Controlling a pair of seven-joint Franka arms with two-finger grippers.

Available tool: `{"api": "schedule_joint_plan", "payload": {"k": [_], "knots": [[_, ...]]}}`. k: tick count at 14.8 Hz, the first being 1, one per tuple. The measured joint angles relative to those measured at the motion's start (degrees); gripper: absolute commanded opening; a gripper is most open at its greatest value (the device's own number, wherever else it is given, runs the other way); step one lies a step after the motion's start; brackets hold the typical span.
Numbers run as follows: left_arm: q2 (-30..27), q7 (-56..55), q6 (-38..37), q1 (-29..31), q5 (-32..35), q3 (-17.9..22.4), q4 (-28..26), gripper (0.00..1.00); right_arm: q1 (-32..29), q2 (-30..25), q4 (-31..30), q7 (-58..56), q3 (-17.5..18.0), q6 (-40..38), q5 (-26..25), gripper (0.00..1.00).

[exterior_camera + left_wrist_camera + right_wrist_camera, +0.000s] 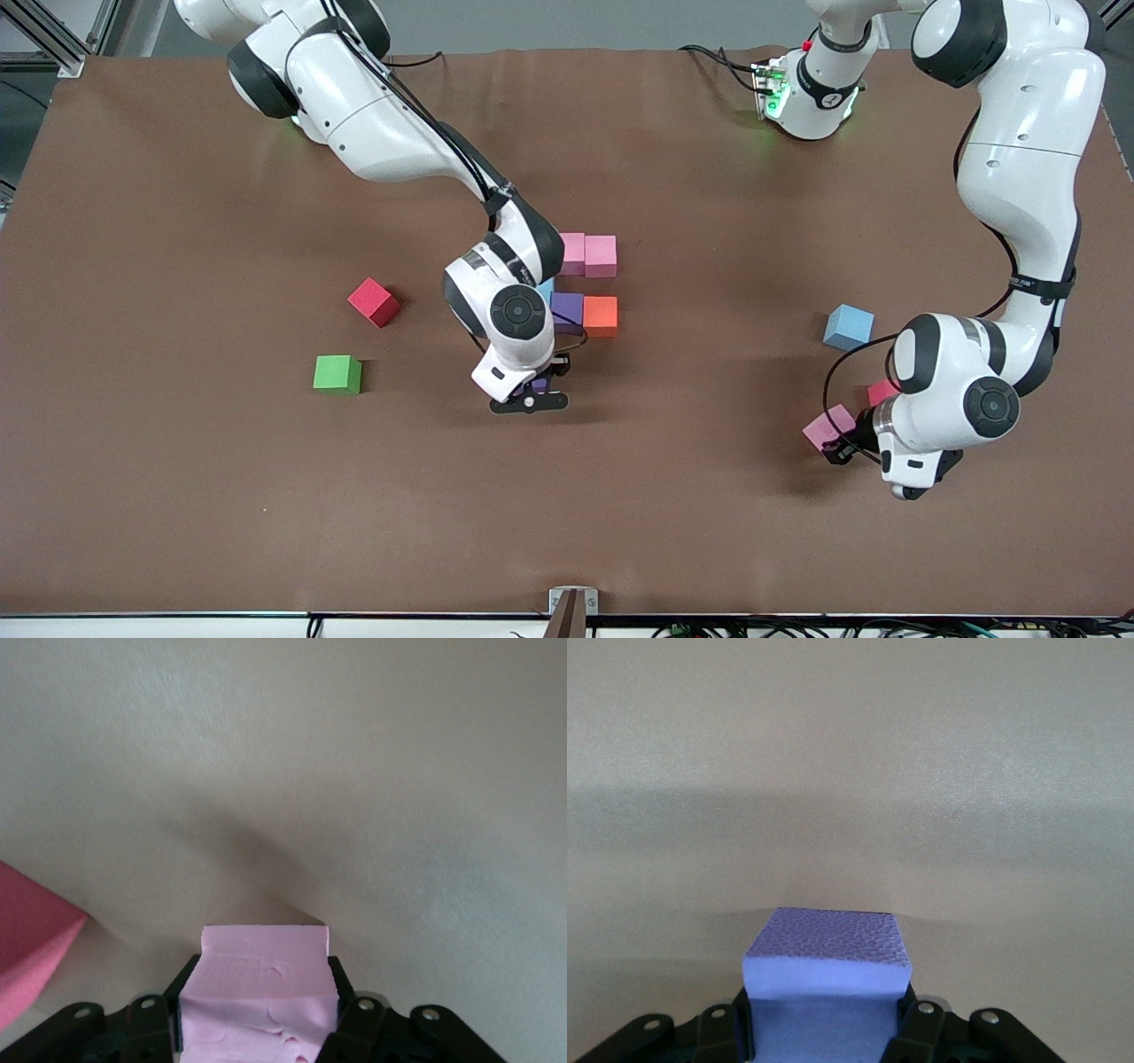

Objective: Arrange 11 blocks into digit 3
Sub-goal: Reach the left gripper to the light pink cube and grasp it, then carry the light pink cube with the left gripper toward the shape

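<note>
1. Counter (177, 496): brown mat, with cubes scattered in three groups.
2. Partial figure near the counter's middle: two pink cubes (587, 254) side by side and touching form a short bar that runs along the counter's length. Nearer the front camera lies a second bar parallel to it: a light blue cube (545, 289) mostly hidden by the right arm, a purple cube (567, 311) and an orange cube (601, 315). A narrow strip of mat shows between the two bars. The column joining them cannot be seen.
3. Right claw (530, 390): low over the mat just nearer the camera than the purple and orange cubes. Its fingers are closed on the sides of a second purple block (824, 979), whose top face is level and square to the fingers.
4. Left claw (842, 443): at the left arm's end of the counter, clamped on a pink block (261, 983). In the front view this block sits turned diagonally to the counter's edges. Whether it rests on the mat or is just off it, I cannot tell.
5. A darker pink-red cube (881, 391) lies just beside the gripped pink one, partly under the left arm.
6. A loose light blue cube (849, 326) sits farther from the camera than that pair.
7. Toward the right arm's end: a red cube (373, 301), turned diagonally, and a green cube (337, 373) nearer the camera, apart from each other.
</note>
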Motion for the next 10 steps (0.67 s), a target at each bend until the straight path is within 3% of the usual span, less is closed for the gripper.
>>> {"api": "schedule_joint_plan", "payload": {"k": [5,10], "knots": [[-1.86,-1.96,-5.61,-0.09,-0.03,-1.09,0.44,0.0,0.0,0.0,0.0,0.0,0.0,0.0,0.0,0.03],[-5.52,-10.11,-11.47,-0.2,-0.03,-5.6,0.7,0.0,0.0,0.0,0.0,0.0,0.0,0.0,0.0,0.03]]}}
